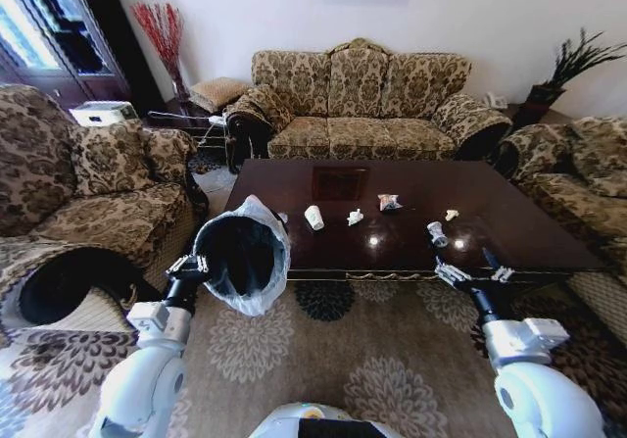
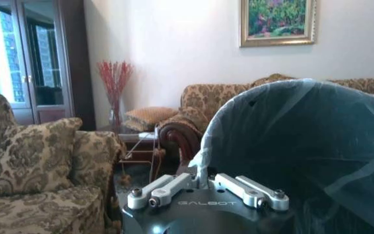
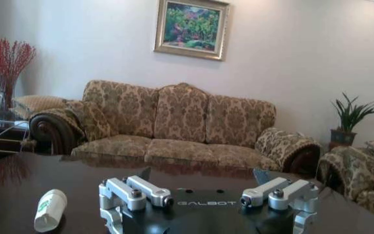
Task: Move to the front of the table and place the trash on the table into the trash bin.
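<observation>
Table point(image 1: 509, 222): dark wood, glossy, mirror-like top catching light spots. Trash bin point(image 1: 238, 252): black, lined with thin translucent plastic bag, crinkled. Cup point(image 1: 313, 218): white, matt, looks like paper. Wrapper point(image 1: 389, 202): shiny, crumpled. Left gripper point(image 1: 188, 266), right gripper point(image 1: 474, 273): brushed silver metal links on black housing. Sofa point(image 1: 362, 100): patterned woven cloth. Rug point(image 1: 323, 350): floral, matt pile.

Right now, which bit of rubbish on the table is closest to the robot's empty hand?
The small clear bottle near the table's front edge, just ahead of the open right gripper; the other scraps lie farther left or back.
</observation>
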Motion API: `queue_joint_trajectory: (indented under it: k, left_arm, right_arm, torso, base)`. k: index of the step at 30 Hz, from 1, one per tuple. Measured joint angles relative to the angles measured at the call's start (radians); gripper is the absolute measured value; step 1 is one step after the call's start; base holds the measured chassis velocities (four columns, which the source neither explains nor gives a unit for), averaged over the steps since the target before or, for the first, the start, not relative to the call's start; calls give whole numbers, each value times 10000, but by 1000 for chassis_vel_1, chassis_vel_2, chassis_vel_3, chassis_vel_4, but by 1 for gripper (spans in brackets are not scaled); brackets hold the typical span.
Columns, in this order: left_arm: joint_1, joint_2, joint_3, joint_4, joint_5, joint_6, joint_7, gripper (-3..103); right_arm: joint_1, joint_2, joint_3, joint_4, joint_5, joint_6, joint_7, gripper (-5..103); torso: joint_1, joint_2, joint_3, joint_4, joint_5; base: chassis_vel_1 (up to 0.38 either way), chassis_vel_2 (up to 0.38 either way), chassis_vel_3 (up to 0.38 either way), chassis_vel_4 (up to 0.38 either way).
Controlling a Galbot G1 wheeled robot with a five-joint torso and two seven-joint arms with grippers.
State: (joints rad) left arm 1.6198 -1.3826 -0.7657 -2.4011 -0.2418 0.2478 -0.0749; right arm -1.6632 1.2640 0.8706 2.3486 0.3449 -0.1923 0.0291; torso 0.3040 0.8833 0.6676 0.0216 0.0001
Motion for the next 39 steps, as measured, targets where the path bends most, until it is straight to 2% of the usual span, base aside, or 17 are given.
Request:
queue_joint_trajectory:
  k: [29,39]
  left_arm:
    - [122,-198,53,99,250,-308,96,1]
    - [111,-203,100,186,393,-471,98,1]
  right_arm:
    - [-105,88,32,-79,-63,-59,118,100]
    - [-109,162,49,-326,-192,-54,-291,100]
  torso:
    - [11,-1,6,6,-2]
    - [11,-1,6,-2,1]
  base:
    - [78,66,69,74]
    - [26,36,26,28]
